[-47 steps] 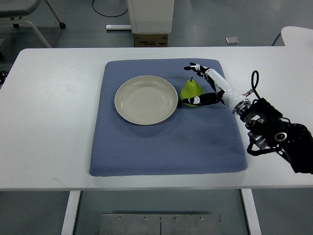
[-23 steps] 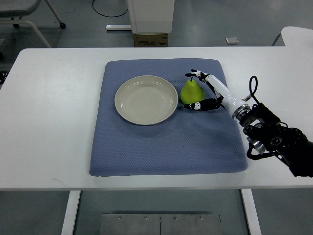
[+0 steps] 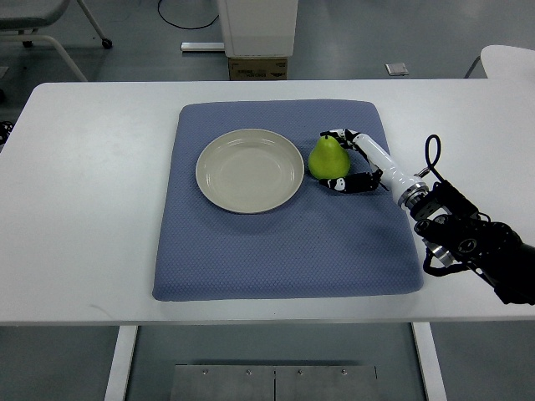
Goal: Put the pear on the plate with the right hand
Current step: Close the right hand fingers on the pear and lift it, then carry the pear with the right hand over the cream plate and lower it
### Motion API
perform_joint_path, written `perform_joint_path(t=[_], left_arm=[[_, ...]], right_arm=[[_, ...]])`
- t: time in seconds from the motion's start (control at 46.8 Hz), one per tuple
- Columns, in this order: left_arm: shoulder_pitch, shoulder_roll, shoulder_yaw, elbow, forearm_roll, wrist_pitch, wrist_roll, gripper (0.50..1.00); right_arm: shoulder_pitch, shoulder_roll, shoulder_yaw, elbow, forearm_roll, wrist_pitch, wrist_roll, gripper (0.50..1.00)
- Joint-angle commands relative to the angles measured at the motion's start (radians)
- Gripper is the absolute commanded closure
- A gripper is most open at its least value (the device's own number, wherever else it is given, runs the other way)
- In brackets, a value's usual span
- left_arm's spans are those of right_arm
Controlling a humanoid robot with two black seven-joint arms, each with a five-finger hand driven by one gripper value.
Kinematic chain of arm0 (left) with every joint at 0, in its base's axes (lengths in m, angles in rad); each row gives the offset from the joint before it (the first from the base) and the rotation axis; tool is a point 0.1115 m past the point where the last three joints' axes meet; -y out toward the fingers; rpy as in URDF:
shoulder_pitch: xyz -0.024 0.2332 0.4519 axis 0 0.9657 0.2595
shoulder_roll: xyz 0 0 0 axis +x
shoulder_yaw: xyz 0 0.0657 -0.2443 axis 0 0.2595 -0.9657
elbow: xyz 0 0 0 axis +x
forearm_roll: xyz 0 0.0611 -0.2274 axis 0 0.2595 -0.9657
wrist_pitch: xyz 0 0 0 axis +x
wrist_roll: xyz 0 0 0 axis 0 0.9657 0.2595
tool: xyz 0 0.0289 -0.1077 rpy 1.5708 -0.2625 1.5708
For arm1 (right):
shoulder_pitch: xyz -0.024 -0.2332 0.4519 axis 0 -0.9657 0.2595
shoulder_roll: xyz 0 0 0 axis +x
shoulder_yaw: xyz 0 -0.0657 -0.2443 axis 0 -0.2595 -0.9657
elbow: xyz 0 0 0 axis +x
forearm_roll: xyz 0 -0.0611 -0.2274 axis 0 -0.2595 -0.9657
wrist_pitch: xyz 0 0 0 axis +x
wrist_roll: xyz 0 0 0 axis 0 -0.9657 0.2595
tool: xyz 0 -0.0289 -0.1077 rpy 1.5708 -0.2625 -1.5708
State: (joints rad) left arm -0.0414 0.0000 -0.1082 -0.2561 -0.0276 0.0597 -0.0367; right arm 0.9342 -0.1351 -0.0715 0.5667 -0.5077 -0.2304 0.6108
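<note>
The pear [image 3: 328, 157] is seen standing upright on the mat [image 3: 284, 251], stem end up, just beside the plate [image 3: 249, 170] on its right; it is not yet on the plate. Its long axis is judged to run roughly vertical, and its pear-shaped green outline is offered to the slanted top view.

The right hand [image 3: 355, 160] is placed at the pear's right side, away from the plate. Its fingers [image 3: 336, 134] are spread and curved round the fruit, one set by the far side near the stem and another [image 3: 344, 185] low by the near side. Whether the pear is actually touched or gripped cannot be told; the fingers appear to cup it rather than squeeze it.

The pear thus lies to the left of the palm, between hand and plate, so the coming move is judged to be a closing of the fingers, then a short carry leftward. The left hand is not in view.

The mat is laid on a white worktop [image 3: 92, 200].
</note>
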Motion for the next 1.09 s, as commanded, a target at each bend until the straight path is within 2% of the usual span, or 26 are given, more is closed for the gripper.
perform_joint_path(t=[0.0, 0.15, 0.321, 0.363, 0.385, 0.428, 0.855, 1.069], left_arm=[[0.0, 0.0, 0.001, 0.0, 0.0, 0.0, 0.0, 0.5], [0.0, 0.0, 0.001, 0.0, 0.0, 0.0, 0.0, 0.5], [0.0, 0.0, -0.001, 0.0, 0.0, 0.0, 0.0, 0.5], [0.0, 0.0, 0.001, 0.0, 0.0, 0.0, 0.0, 0.5], [0.0, 0.0, 0.001, 0.0, 0.0, 0.0, 0.0, 0.5], [0.0, 0.0, -0.001, 0.0, 0.0, 0.0, 0.0, 0.5], [0.0, 0.0, 0.001, 0.0, 0.0, 0.0, 0.0, 0.5], [0.0, 0.0, 0.001, 0.0, 0.0, 0.0, 0.0, 0.5]], right_arm=[[0.0, 0.0, -0.002, -0.002, 0.0, -0.007, 0.0, 0.653], [0.0, 0.002, -0.004, -0.002, 0.0, -0.009, 0.0, 0.707], [0.0, 0.011, -0.016, -0.016, 0.0, -0.016, 0.0, 0.799], [0.0, 0.012, -0.022, -0.016, 0.0, -0.023, 0.0, 0.843], [0.0, 0.012, -0.025, -0.016, 0.0, -0.026, 0.0, 0.883], [0.0, 0.015, -0.027, -0.016, 0.0, -0.029, 0.0, 0.998], [0.046, 0.029, 0.091, -0.007, 0.015, -0.027, 0.0, 1.0], [0.097, 0.083, 0.093, -0.001, 0.017, -0.02, 0.0, 1.0]])
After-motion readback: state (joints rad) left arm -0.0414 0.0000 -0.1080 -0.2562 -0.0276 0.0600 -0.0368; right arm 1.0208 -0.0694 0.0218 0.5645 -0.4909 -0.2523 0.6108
